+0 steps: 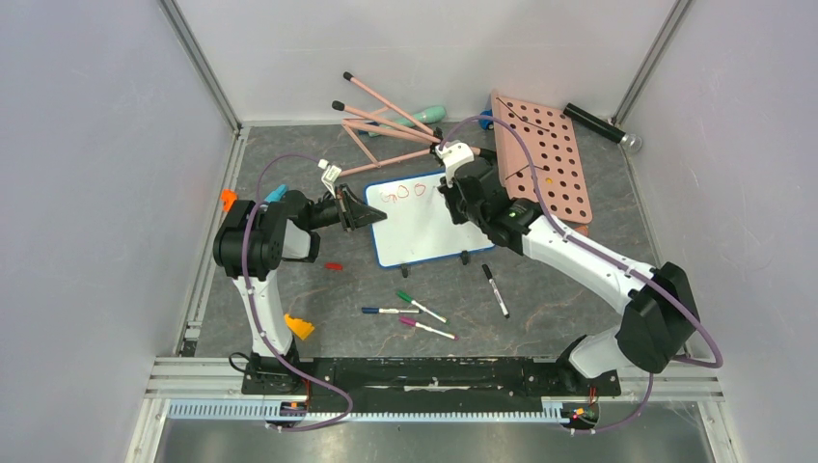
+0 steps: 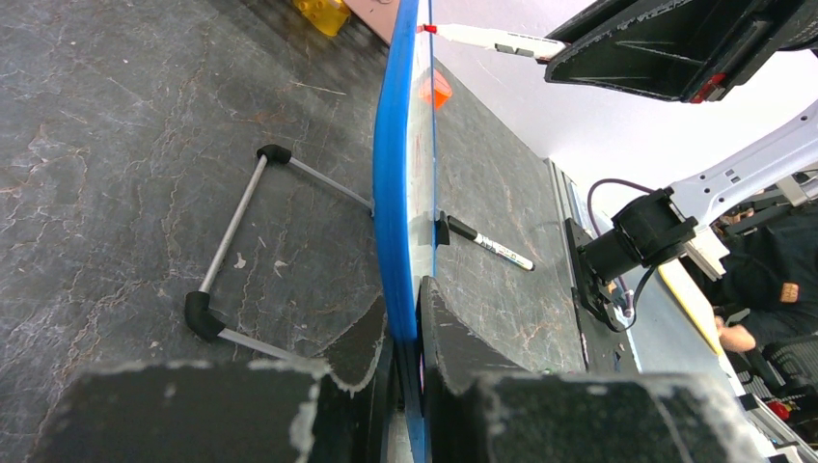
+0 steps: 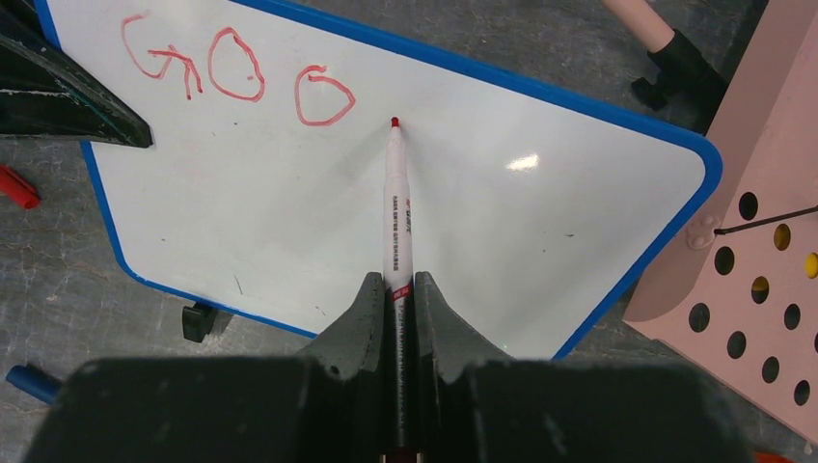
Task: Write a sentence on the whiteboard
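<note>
The whiteboard [image 1: 420, 231], white with a blue rim [image 2: 394, 174], stands tilted on black feet in mid-table. My left gripper [image 1: 371, 214] is shut on its left rim, one finger on each face [image 2: 405, 299]. Of the sentence, the red letters "Goo" [image 3: 231, 72] run along the board's top left [image 1: 407, 192]. My right gripper [image 3: 395, 280], at the board's upper right [image 1: 451, 183], is shut on a white red-tipped marker [image 3: 397, 212]. The marker's tip meets the board's face just right of the second "o". The left wrist view also shows the marker [image 2: 482, 37].
A pink pegboard [image 1: 545, 164] lies right of the whiteboard, and a pink stick frame [image 1: 386, 125] behind it. A black marker [image 1: 496, 290], green [image 1: 420, 306], blue [image 1: 389, 311] and purple [image 1: 426, 328] markers lie in front. A red cap [image 1: 334, 265] and orange pieces [image 1: 298, 327] lie left.
</note>
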You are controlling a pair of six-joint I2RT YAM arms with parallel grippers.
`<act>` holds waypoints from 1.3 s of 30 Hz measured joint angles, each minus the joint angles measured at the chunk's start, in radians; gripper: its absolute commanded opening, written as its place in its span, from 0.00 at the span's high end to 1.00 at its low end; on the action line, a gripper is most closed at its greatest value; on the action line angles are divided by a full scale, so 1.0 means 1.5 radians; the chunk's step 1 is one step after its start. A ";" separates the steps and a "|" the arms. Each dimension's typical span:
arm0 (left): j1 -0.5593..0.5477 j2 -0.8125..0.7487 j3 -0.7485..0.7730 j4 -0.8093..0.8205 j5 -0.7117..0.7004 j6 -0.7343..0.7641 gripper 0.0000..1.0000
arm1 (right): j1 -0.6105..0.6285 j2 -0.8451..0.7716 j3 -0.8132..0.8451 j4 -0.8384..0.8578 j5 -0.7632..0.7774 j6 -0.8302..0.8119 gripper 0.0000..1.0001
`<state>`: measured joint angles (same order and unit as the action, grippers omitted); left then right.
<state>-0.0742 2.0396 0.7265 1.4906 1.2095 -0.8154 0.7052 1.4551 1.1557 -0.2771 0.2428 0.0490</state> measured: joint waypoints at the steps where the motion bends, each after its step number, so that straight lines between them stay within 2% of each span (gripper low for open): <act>1: 0.000 0.000 0.000 0.000 0.000 0.000 0.98 | 0.000 0.002 0.002 0.000 0.000 0.001 1.00; 18: 0.000 0.000 0.000 0.000 -0.001 0.000 0.98 | -0.002 0.011 0.003 -0.001 -0.045 0.001 1.00; 29: 0.000 0.000 0.000 0.000 -0.002 0.000 0.98 | -0.002 0.008 0.003 -0.008 -0.022 0.001 1.00; 39: 0.000 0.000 0.000 0.000 -0.001 0.000 0.98 | -0.013 0.020 0.046 -0.024 0.002 -0.001 1.00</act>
<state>-0.0742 2.0396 0.7265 1.4902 1.2079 -0.8154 0.6861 1.4857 1.2251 -0.3130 0.2459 0.0471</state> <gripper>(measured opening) 0.152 0.101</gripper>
